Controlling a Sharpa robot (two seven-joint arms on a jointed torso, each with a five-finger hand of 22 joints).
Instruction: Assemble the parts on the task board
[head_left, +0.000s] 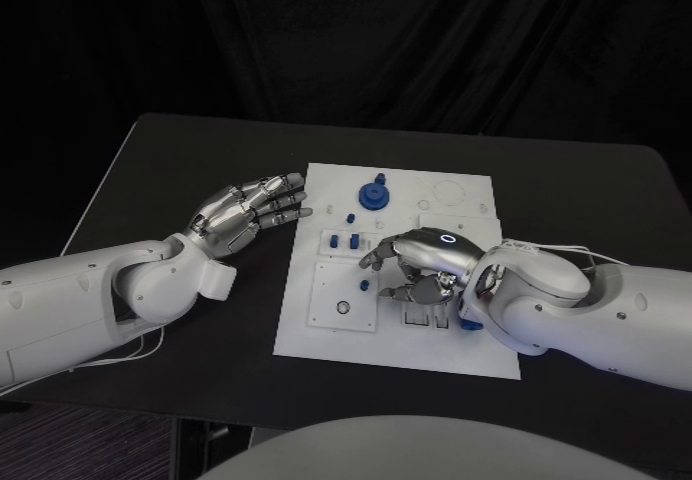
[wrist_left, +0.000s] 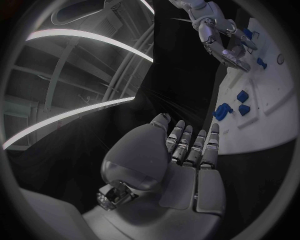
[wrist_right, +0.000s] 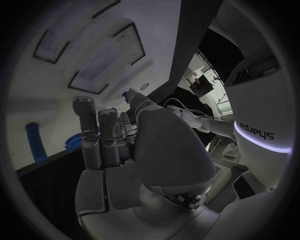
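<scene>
Dark studio corner with a black worktop

The black worktop stands before a black curtain that hangs in soft folds across the whole back. Below the worktop's near edge a strip of dark floor shows. The left wrist view catches a ceiling with long, bright light strips running between pale beams and ducts.

In the head view the right hand lies over the middle of the task board, hiding the board's surface and any parts beneath its palm; whether its curled fingers hold anything cannot be told. A blue part is half hidden behind the right wrist. The small blue pieces beside it include a short round peg and upright blocks.
</scene>
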